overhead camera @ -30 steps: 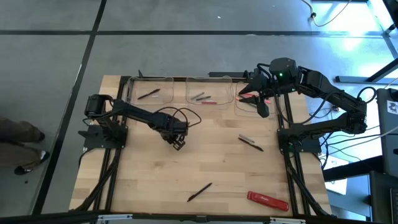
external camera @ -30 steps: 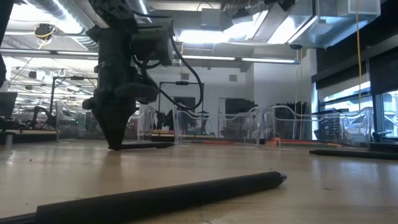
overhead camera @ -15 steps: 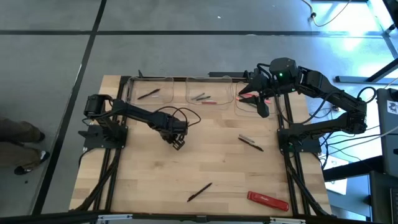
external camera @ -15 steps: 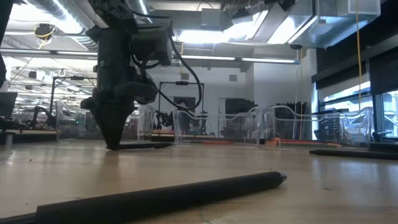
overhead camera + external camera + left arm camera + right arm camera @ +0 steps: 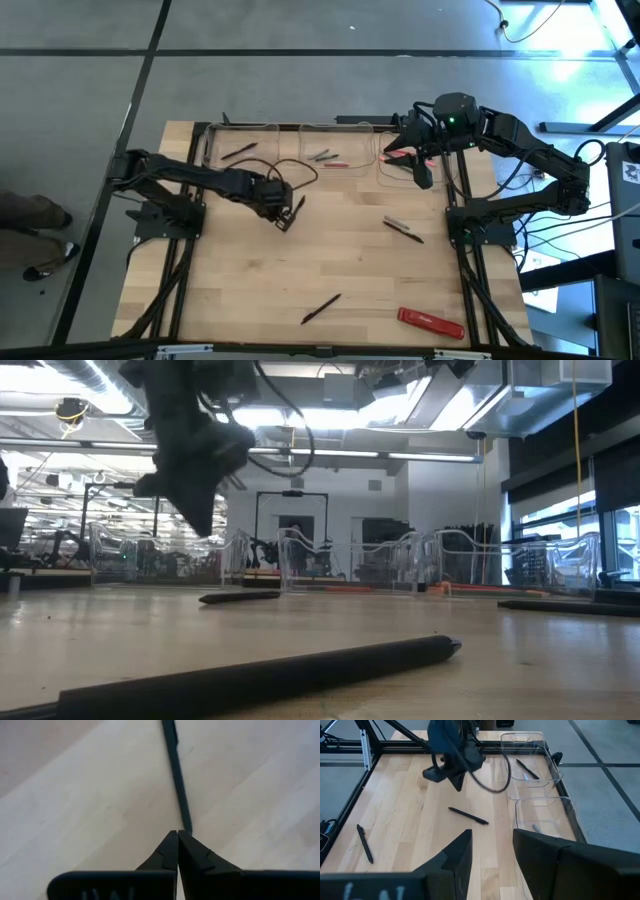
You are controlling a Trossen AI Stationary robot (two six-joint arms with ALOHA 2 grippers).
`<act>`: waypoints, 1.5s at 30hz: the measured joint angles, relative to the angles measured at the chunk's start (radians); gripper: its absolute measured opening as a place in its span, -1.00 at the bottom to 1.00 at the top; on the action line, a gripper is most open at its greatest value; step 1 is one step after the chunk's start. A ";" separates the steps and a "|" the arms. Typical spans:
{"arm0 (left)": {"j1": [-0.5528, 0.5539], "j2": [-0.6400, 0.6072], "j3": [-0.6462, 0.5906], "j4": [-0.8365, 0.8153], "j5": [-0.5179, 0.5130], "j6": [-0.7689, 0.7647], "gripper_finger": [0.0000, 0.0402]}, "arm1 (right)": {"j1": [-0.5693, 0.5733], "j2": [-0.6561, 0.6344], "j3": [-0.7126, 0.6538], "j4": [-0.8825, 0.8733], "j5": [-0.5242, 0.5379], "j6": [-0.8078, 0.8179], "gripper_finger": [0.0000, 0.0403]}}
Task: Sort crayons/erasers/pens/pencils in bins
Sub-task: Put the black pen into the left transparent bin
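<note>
1. Wooden table fills the high view, with grey floor around it and a lit workshop room showing beyond it in the low view.
2. Three clear bins line the far edge: the left one holds a black pen, the middle one several sticks, and the right one sits under the right arm.
3. Right gripper waits over the right bin, its jaws spread apart and empty.
4. Left gripper hangs above the table's middle-left, lifted clear of the wood in the low view; its jaws are pressed together with nothing between them.
5. A red bar lies near the front right corner.
6. Pens lie loose: one just beyond the left gripper's fingertips, a pair mid-right, one near the front.
7. Judging by its look, each pen is light, stiff and smooth, so it may roll or skid; pinching it across the middle of the shaft, jaws square to its length, seems safest.
</note>
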 joint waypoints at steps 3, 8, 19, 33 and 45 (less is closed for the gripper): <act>0.000 -0.020 0.002 0.023 -0.033 -0.019 -1.00 | 0.000 0.000 0.000 0.000 0.000 0.000 -0.28; -0.022 -0.017 0.002 0.065 -0.058 -0.030 -1.00 | 0.000 0.000 0.000 0.000 0.000 0.000 -0.28; -0.005 0.038 0.155 -0.006 -0.146 0.038 -1.00 | 0.000 0.000 0.000 0.001 0.000 0.002 -0.28; 0.066 0.097 0.172 -0.008 -0.084 0.159 -0.99 | 0.000 0.000 0.000 -0.009 -0.001 0.001 -0.28; 0.075 0.104 0.172 -0.005 -0.055 0.145 -0.64 | 0.000 0.000 0.000 -0.040 -0.115 -0.005 -0.28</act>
